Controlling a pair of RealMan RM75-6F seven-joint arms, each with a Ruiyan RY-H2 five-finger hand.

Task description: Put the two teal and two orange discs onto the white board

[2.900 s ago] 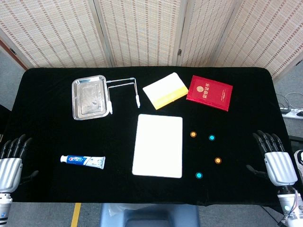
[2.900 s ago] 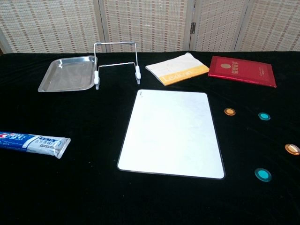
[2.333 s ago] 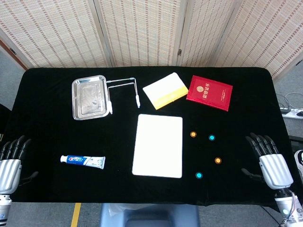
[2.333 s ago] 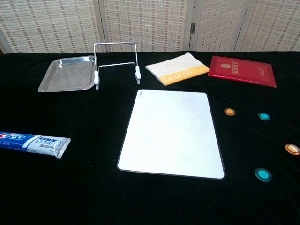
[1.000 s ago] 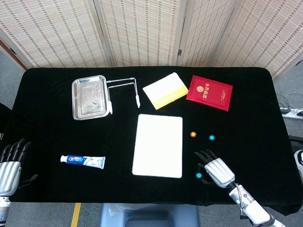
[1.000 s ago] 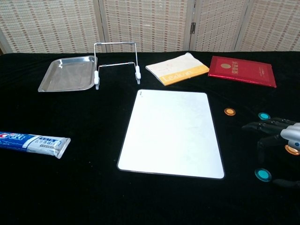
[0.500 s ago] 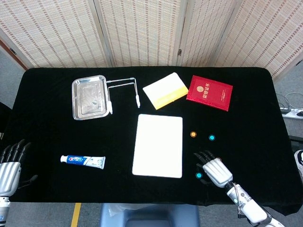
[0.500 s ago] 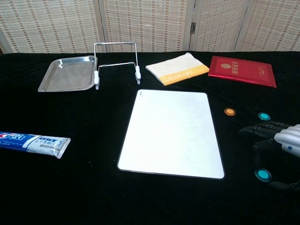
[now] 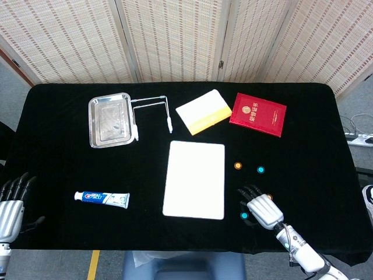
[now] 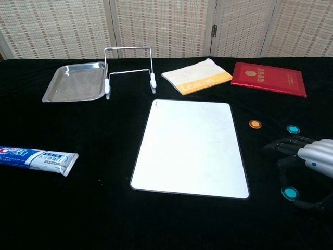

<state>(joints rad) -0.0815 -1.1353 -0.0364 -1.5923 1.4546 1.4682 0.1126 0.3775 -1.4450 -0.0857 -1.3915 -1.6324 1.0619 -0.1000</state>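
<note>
Head view: right hand point(image 9: 263, 210) partly closed, gripping a disc, down at the table. Flat round teal disc point(image 9: 245, 216) between its thumb and finger, orange disc point(image 9: 268, 197) peeking by the fingers, another orange point(image 9: 238, 165) and teal point(image 9: 260, 170) beyond the fingertips. White board point(image 9: 194, 179) further left, smooth rectangle, long axis running away. Left hand point(image 9: 10, 205) open.

Chest view: same right hand point(image 10: 307, 159), glossy teal disc point(image 10: 290, 193) in its grip.

Bright, even overhead light; sharp focus; mild glare on white board point(image 9: 194, 179).
</note>
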